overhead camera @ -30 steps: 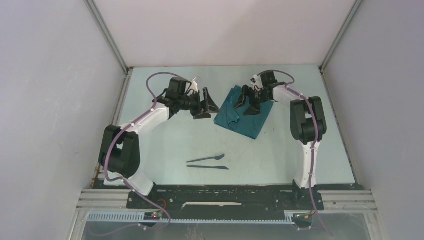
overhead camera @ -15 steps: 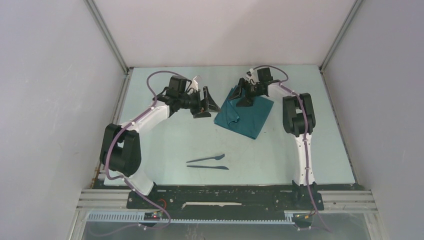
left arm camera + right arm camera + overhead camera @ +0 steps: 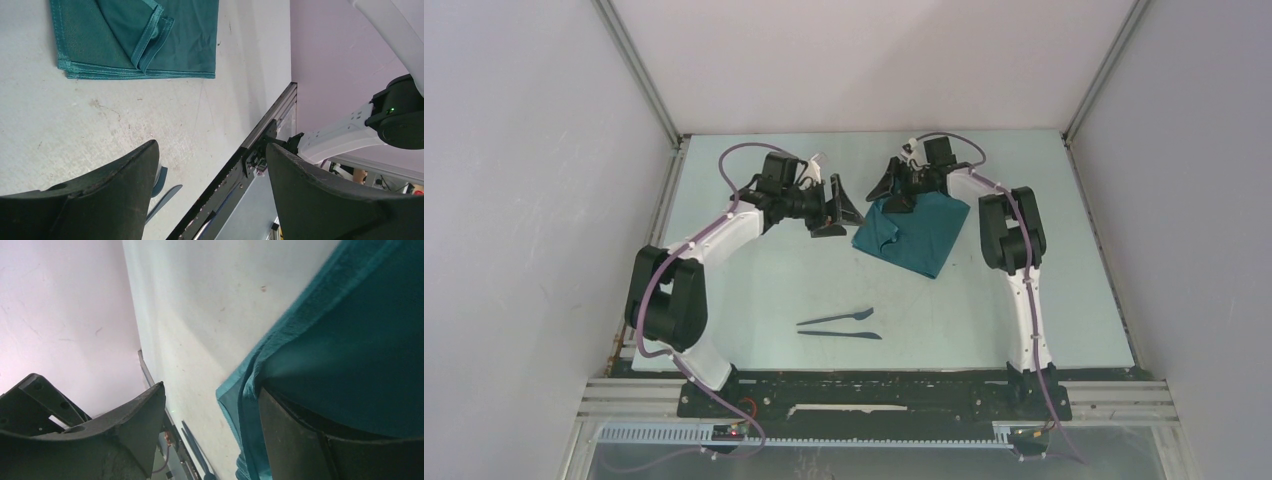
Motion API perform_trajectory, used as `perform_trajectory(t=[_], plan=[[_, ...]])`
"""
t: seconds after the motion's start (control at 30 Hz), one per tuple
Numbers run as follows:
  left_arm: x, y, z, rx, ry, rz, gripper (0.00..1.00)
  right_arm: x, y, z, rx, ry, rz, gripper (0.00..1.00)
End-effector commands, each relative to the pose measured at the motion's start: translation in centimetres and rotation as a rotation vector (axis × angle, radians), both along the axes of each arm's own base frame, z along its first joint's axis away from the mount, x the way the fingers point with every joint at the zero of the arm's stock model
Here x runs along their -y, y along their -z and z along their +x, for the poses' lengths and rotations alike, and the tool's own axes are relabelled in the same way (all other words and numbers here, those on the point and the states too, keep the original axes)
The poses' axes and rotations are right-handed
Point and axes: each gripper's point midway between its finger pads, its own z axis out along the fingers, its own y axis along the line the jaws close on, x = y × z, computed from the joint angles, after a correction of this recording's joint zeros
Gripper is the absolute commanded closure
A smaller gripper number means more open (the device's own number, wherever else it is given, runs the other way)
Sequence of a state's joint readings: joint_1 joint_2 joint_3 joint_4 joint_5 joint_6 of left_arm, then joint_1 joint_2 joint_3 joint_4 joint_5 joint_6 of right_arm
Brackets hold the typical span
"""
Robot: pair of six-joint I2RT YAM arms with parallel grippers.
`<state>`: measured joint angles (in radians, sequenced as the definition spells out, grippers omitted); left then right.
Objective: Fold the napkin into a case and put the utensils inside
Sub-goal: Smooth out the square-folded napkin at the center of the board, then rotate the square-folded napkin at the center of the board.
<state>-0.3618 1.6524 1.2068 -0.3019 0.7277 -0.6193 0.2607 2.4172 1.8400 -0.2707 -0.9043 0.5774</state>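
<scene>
The dark teal napkin [image 3: 919, 232] lies partly folded and rumpled at the table's far middle, with no narrow case shape. My right gripper [image 3: 892, 189] is open at its far-left corner. In the right wrist view [image 3: 212, 389] one fingertip presses against the cloth. My left gripper [image 3: 836, 208] is open and empty, just left of the napkin, which shows in the left wrist view [image 3: 135, 35]. The fork-like utensil [image 3: 836, 318] and the knife [image 3: 839, 334] lie side by side nearer the front.
Grey walls close in the table on the left, the back and the right. A black rail [image 3: 874, 385] with both arm bases runs along the near edge. The utensils also show faintly in the right wrist view [image 3: 197, 450].
My right gripper has moved left and farther back, from over the middle of the napkin to its far-left corner. The left arm and the utensils have not moved.
</scene>
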Motion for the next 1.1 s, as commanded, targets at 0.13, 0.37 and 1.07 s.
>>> perform_trajectory(t=[0.13,0.37,1.07], plan=[[-0.4,-2.3,0.4,0.075,0.019,-0.032,0.15,-3.5,-4.5,-1.0,-0.014,0.005,0.093,0.25],[-1.0,-2.3,0.8,0.078,0.000,-0.030,0.15,-5.0,-6.2,-1.9,-0.068,0.070,0.066,0.24],[0.7,10.4,12.0,0.061,-0.145,0.372,0.27,14.9,-2.4,-15.6,-0.099,0.251,-0.353,0.22]])
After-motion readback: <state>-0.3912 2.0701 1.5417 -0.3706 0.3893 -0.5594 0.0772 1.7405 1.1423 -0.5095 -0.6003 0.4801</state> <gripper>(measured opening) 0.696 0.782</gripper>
